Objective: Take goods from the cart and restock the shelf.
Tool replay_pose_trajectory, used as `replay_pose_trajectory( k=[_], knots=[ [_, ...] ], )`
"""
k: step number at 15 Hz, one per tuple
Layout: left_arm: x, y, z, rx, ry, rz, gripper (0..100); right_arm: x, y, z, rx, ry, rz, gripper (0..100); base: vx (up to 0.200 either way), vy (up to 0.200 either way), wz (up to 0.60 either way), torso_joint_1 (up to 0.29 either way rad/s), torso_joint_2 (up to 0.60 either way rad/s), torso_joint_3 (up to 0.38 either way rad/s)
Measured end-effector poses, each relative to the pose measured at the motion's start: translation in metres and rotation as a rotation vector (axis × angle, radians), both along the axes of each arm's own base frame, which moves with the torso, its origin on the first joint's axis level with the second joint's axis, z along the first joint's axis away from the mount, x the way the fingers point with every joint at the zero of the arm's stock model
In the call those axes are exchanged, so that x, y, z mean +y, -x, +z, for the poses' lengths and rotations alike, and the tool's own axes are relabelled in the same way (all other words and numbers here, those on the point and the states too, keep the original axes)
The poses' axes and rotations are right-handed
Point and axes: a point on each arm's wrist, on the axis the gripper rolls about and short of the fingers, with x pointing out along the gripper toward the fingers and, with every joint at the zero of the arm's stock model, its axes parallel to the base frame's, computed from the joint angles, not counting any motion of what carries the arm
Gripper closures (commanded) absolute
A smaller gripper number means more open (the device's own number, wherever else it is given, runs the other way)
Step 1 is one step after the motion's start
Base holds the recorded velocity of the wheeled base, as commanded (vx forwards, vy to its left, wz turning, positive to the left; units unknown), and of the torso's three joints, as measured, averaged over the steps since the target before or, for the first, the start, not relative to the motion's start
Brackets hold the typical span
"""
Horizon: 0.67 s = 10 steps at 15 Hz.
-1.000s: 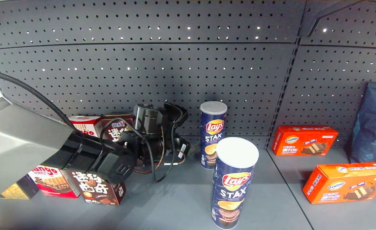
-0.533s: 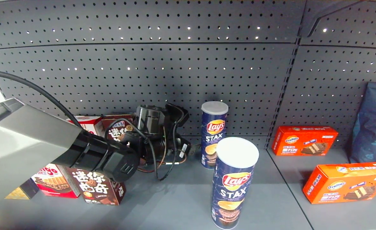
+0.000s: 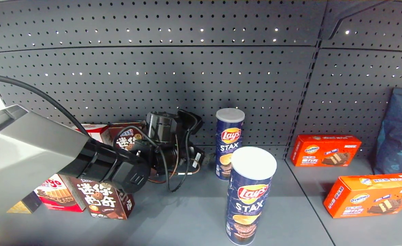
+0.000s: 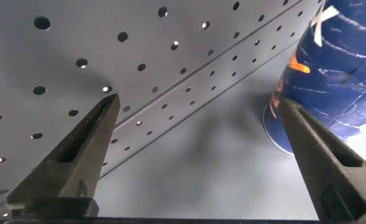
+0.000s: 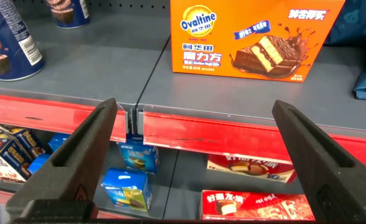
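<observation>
Cans (image 3: 252,218) stand upright in file on the shelf (image 3: 187,212), labels (image 3: 253,195) outward for shoppers, the rear can (image 3: 229,143) just beside the spread, empty left claw (image 4: 198,102); right claw (image 5: 195,106) gapes empty too.

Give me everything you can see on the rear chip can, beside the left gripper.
The rear chip can is a tall dark blue tube with a pale lid, a red and yellow logo and pictured chips near its base. It stands upright on the grey shelf, close to the pegboard back, behind the front can and apart from it. The open left gripper sits low beside it, one finger near its base; contact cannot be told.
</observation>
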Motion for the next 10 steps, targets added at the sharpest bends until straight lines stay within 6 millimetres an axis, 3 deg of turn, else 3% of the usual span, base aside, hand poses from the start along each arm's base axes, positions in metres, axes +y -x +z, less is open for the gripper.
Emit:
replay_pose_trajectory(
  k=[5,10],
  knots=[
    [0.016,0.006,0.045,-0.004,-0.003,0.028,0,0.000,0.000,0.000,0.000,0.000,0.000,0,0.000,0.000,0.00,0.000,0.00,0.000],
    [0.038,0.041,0.104,-0.096,0.000,0.093,0,0.000,0.000,0.000,0.000,0.000,0.000,0,0.000,0.000,0.00,0.000,0.00,0.000]
  ],
)
